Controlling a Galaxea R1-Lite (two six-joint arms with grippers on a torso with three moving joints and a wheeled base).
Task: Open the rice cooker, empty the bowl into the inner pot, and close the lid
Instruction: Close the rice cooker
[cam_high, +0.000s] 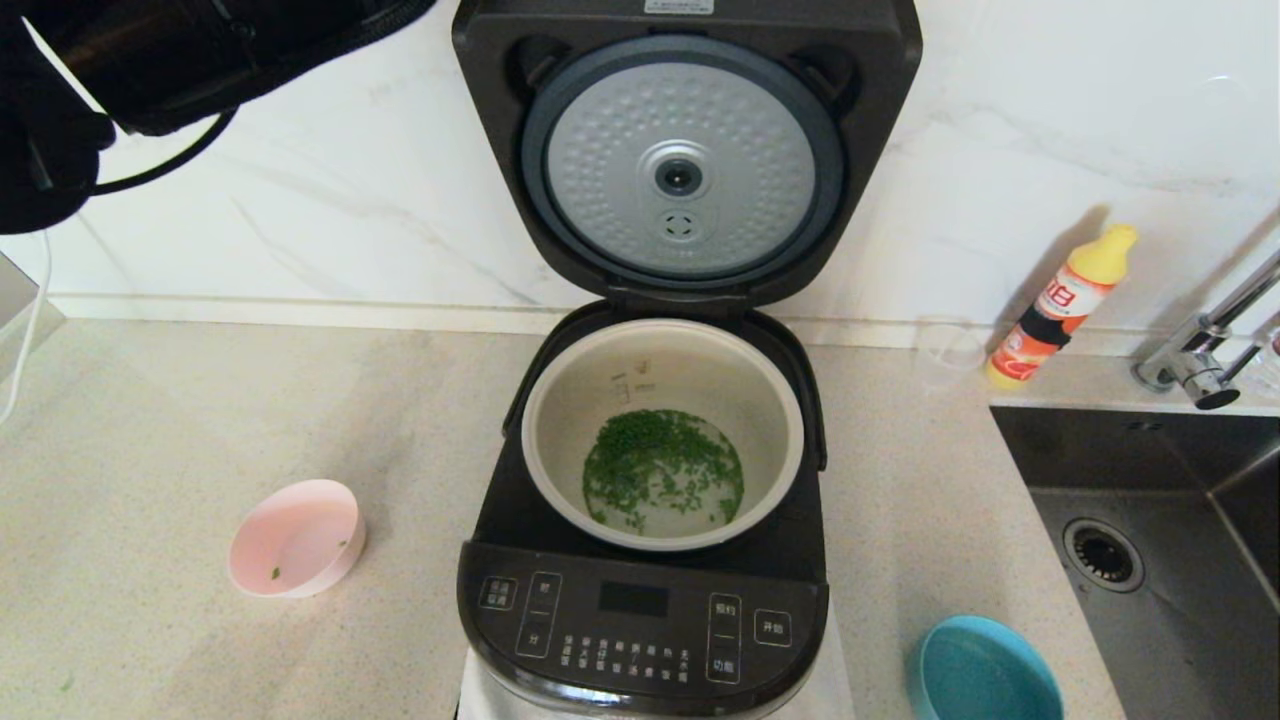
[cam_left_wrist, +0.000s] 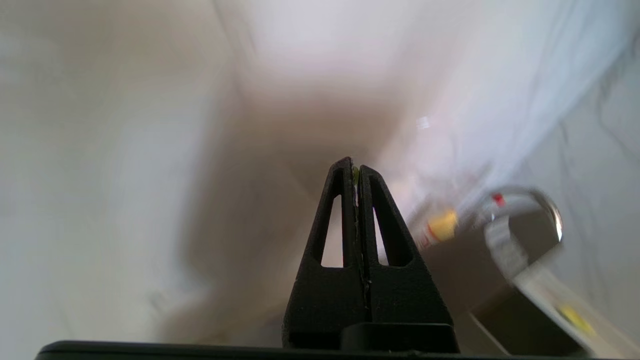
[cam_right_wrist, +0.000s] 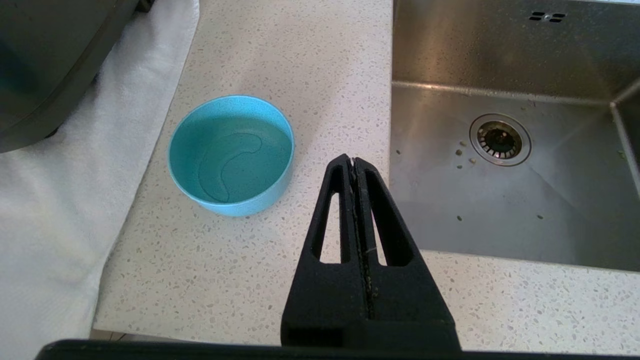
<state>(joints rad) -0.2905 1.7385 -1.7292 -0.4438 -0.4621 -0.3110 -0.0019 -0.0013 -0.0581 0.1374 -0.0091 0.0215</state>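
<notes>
I see the rice cooker in the middle of the counter, with its buttons facing me. The lid is open and stands straight up at the back, so I can see the bumpy silver disc under it. The inner pot sits inside the cooker. At the bottom of the pot there are small green bits in a little water. The pink bowl sits on the counter to the left of the cooker, well apart from it, and only a speck or two of green is left in it. My left arm is up high in the far left corner, above the counter and away from the bowl. The left gripper has its two fingers pressed together and holds no bowl or tool; a tiny green speck is stuck near the tips. The right gripper is pressed tight together too, with nothing in it. It hangs over the counter edge between the blue bowl and the sink. The blue bowl has a thin bit of water in it. A white cloth lies under the cooker. A yellow-capped bottle leans by the wall near the tap.
</notes>
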